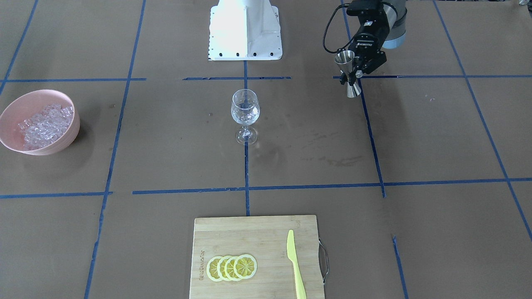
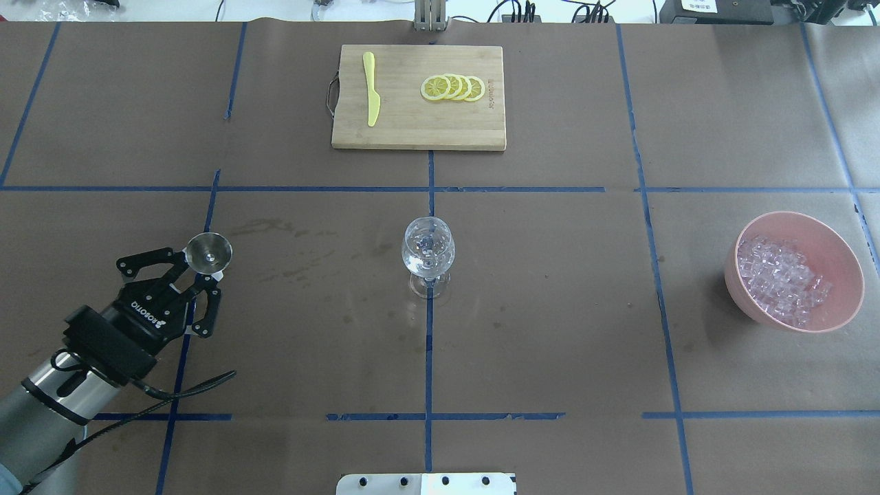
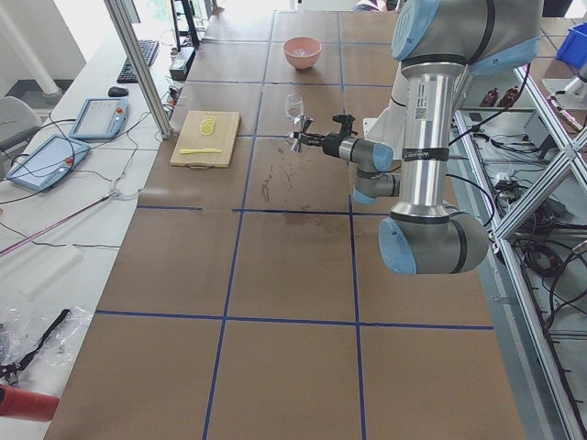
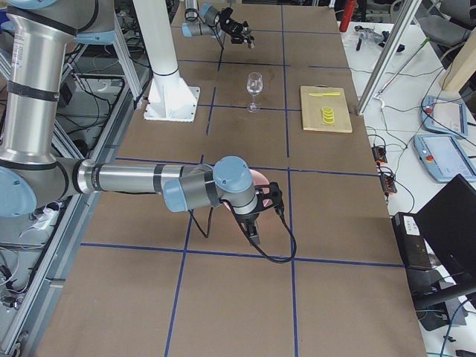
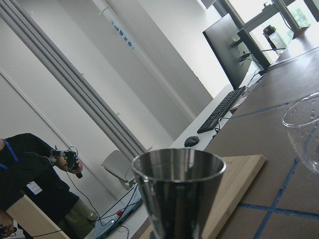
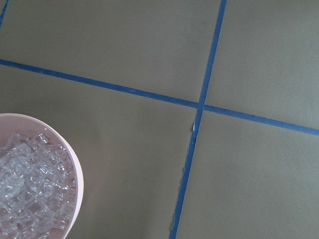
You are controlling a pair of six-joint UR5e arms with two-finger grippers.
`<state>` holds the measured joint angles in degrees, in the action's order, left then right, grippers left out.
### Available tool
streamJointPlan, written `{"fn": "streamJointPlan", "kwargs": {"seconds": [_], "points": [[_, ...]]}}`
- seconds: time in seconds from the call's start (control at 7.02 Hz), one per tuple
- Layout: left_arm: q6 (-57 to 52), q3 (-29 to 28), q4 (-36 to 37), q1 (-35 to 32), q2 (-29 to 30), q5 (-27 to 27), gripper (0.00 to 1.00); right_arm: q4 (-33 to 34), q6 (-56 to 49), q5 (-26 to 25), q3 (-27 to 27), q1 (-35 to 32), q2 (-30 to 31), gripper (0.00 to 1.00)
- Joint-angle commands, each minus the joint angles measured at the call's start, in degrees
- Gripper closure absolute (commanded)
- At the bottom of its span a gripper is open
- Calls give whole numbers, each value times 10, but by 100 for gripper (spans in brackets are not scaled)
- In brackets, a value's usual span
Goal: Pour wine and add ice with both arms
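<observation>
Your left gripper (image 1: 351, 76) clamps the light, slippery jigger (image 1: 346, 61) at its narrow waist, likely the surest hold; the right gripper (image 4: 269, 202) is empty, though whether it is open or closed you cannot tell.

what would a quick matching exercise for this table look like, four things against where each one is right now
Things:
1 jigger
2 wine glass
3 ice
4 lemon slices

Places:
a in the pink bowl
b on the cutting board
c held in the left fingers
d standing on a blue tape line

Pairs: 1-c, 2-d, 3-a, 4-b
</observation>
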<state>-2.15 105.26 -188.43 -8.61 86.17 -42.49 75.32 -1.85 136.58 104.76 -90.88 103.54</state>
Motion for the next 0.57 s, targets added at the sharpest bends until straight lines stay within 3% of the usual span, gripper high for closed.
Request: {"fn": "streamJointPlan", "kwargs": {"seconds": [0.0, 0.43], "points": [[159, -5, -7, 0, -62, -8, 100, 0, 0, 0, 0, 0, 0, 0], [381, -19, 39, -8, -81, -5, 100, 0, 0, 0, 4, 0, -1, 0]]}}
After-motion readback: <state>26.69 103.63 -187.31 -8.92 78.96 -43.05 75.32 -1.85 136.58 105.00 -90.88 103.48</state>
